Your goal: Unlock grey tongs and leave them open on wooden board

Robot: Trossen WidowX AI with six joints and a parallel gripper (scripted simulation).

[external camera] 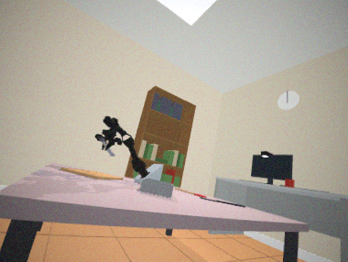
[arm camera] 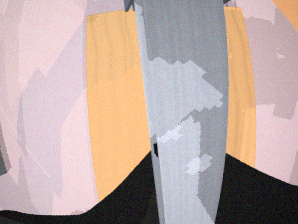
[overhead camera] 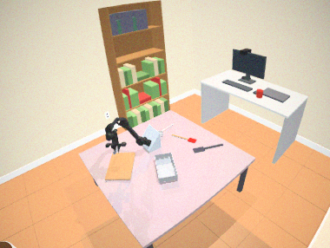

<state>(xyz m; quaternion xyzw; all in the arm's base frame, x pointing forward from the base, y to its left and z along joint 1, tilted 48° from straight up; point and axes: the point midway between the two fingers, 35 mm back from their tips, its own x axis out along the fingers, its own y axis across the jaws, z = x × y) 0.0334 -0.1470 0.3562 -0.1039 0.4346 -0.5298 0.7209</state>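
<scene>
The black arm's jaws are clamped on grey tongs, apparently tilted downward, above the worktop near the wooden board.
</scene>
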